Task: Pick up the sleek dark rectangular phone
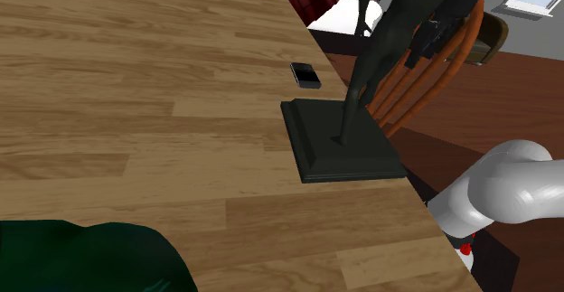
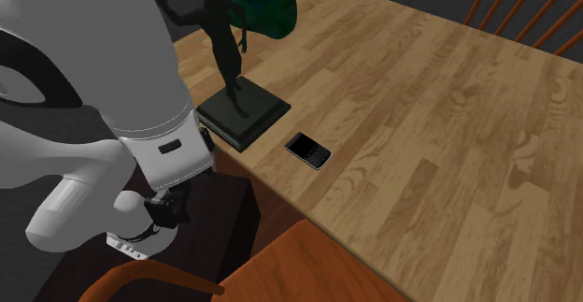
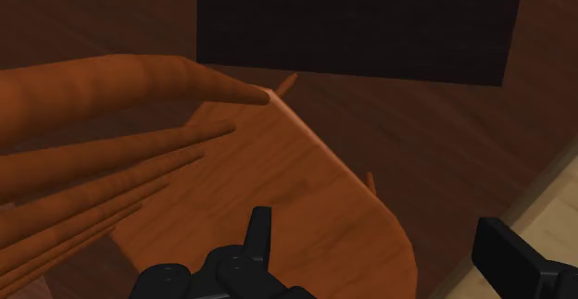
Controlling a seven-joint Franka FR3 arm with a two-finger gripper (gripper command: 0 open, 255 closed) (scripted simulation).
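Where the shoulder view began at its left, a dark green rounded object point(image 1: 81, 256) sat in the lower corner on the light wooden plank table point(image 1: 136, 109), and a broad bare stretch of boards spread beyond it. Further right, the small flat black rectangular phone point(image 1: 305, 75) lay close to the table's right edge. It was apart from everything else, with open wood to its left and on its far side. Near it, a little to the right, stood the dark square stepped base point(image 1: 342, 141) of a dark human-figure statue point(image 1: 384, 37), the base's corner reaching right up to that edge. Past the edge stood an orange-brown wooden spindle-back chair point(image 1: 425, 73), and the white arm point(image 1: 506, 186) curved at the far right. From the wrist view, the black gripper point(image 3: 378, 223) hung over the chair's seat, off the table, its two fingers point(image 3: 261, 237) standing well apart with nothing between them.
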